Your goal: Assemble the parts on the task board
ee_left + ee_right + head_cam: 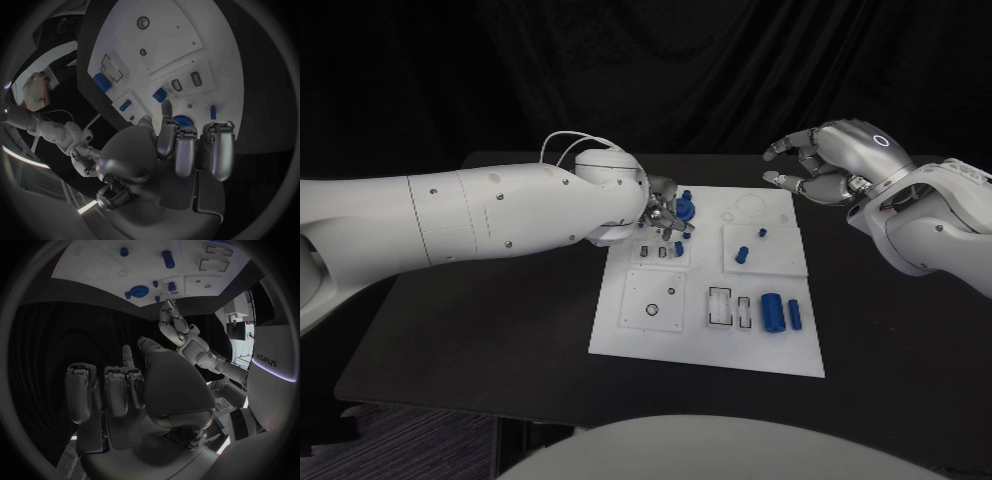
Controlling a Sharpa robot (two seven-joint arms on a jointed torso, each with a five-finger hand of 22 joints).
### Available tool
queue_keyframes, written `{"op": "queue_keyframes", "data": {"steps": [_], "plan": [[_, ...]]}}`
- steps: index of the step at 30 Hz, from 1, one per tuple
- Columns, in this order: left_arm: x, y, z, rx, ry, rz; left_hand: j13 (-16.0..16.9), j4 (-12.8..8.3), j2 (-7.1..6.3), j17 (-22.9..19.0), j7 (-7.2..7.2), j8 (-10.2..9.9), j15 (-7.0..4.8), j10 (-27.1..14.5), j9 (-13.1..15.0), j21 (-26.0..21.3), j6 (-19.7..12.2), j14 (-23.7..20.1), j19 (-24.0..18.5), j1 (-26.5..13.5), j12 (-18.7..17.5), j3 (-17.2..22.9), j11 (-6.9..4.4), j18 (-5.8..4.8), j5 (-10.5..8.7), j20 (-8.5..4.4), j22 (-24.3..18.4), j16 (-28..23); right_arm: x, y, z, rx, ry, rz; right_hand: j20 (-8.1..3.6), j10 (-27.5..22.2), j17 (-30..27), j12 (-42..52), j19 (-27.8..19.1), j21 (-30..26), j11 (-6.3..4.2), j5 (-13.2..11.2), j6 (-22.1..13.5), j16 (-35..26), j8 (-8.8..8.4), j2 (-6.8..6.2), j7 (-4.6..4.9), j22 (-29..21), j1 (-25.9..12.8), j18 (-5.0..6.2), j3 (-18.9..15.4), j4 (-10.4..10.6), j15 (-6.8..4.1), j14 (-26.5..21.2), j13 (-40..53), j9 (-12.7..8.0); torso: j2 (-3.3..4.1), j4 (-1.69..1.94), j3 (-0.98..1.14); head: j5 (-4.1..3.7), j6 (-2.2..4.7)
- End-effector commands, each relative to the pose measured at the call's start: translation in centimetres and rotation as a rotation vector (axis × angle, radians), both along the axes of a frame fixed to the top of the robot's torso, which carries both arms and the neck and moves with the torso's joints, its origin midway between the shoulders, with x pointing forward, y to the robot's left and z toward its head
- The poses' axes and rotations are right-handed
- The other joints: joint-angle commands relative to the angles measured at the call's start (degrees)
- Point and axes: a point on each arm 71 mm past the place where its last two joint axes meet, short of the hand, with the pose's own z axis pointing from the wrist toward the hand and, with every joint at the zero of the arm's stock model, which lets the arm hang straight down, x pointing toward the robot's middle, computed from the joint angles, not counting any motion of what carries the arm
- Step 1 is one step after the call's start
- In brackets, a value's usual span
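We read just one text: "edifys" or similar, dark letters running roughly horizontally on a white curved panel [275,360] at approx. 3 o'clock of the right wrist view, above a glowing purple-white stripe; the letters are small & partly blurred, so the exact spelling is uncertain. No other text, nos., labels or signs are legible on the task board [625,330], the parts, the arms or the table.

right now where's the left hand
In the head view the left hand is over the far left part of the task board, its fingers at a round blue part.
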Motion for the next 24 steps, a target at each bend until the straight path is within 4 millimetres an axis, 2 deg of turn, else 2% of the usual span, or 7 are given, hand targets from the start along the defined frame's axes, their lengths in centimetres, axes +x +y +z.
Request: {"op": "queue_keyframes", "data": {"steps": [1,4,8,13,16,24], "plan": [[-0.2,-0.3,0.0,-0.011,-0.007,-0.001,20.3,0.0,-0.36,15.1,0.05,-0.3,-0.42,8.4,-0.1,-0.4,0.5,6.0,0.1,0.0,10.2,0.2,-2.48,-0.29,-0.37,-0.07,3.9,0.1,-0.1,0.0,0.0,0.002,-0.005,0.005,0.41,6.0,15.1,0.2,4.3,0.2,0.27,0.3,0.5,0.2,0.32,0.28,0.05,13.8,0.5,0.50,0.2,-0.1,0.39,5.9,15.1,-0.1,0.15,0.00,0.03,-0.09,0.00],[-0.3,-0.4,-0.1,-0.013,-0.008,-0.002,20.3,0.0,-0.30,15.1,-0.04,-0.5,-0.44,8.4,-0.1,-0.4,1.0,6.0,0.1,0.0,10.2,0.4,-2.55,-0.27,-0.40,-0.09,3.8,0.1,-0.1,0.0,0.0,0.001,-0.004,0.006,0.43,6.0,15.1,0.2,4.3,0.2,0.30,0.4,0.5,0.2,0.31,0.27,0.05,13.8,0.5,0.51,0.3,-0.1,0.41,5.9,15.1,-0.1,0.29,-0.15,0.05,0.13,0.00],[-0.2,-0.5,-0.3,-0.013,-0.005,-0.001,20.3,0.0,-0.27,15.1,-0.10,-0.8,-0.48,8.4,-0.1,-0.5,1.5,6.0,0.1,-0.1,10.2,0.5,-2.59,-0.26,-0.54,-0.11,3.8,0.1,-0.1,0.0,0.0,0.000,-0.002,0.006,0.43,6.0,15.1,0.2,4.3,0.2,0.30,0.4,0.5,0.2,0.31,0.27,0.05,13.8,0.5,0.51,0.3,-0.1,0.41,5.9,15.1,-0.1,0.30,-0.08,-0.03,0.13,0.00],[-0.3,-0.5,-0.8,-0.014,0.003,0.002,20.3,0.0,-0.26,15.1,-0.10,-0.8,-0.48,8.4,-0.1,-0.5,1.5,6.0,0.1,-0.1,10.2,0.5,-2.59,-0.26,-0.55,-0.11,3.8,0.1,-0.1,0.0,-0.1,0.000,-0.001,0.006,0.45,6.0,15.1,0.2,4.3,0.2,0.33,0.6,0.5,0.2,0.30,0.26,0.06,13.8,0.6,0.50,0.3,-0.2,0.44,5.9,15.1,-0.2,0.34,-0.01,-0.10,-0.24,0.00],[-0.3,-0.5,-1.0,-0.013,0.006,0.003,20.3,0.0,-0.26,15.1,-0.13,-1.0,-0.50,8.4,-0.1,-0.5,1.6,6.0,0.1,-0.1,10.2,0.6,-2.61,-0.26,-0.48,-0.13,3.8,0.1,-0.1,0.0,-0.1,-0.001,0.001,0.004,0.45,6.0,15.1,0.2,4.3,0.2,0.33,0.6,0.5,0.2,0.30,0.26,0.06,13.8,0.6,0.50,0.3,-0.2,0.44,5.9,15.1,-0.2,0.41,-0.01,-0.03,-0.47,0.00],[-0.2,-0.4,-1.3,-0.008,0.014,0.005,20.3,-0.1,-0.37,15.1,-0.22,-1.7,-0.58,8.4,-0.2,-0.5,2.1,6.0,0.1,0.2,10.2,1.1,-2.70,-0.26,-0.09,-0.19,3.9,0.1,0.0,-0.2,-0.1,-0.005,0.004,-0.002,0.45,6.0,15.1,0.2,4.3,0.1,0.35,0.6,0.6,0.2,0.30,0.26,0.07,13.8,0.6,0.51,0.3,-0.2,0.45,5.9,15.1,-0.2,0.18,-0.05,0.07,-0.45,0.00]]}}
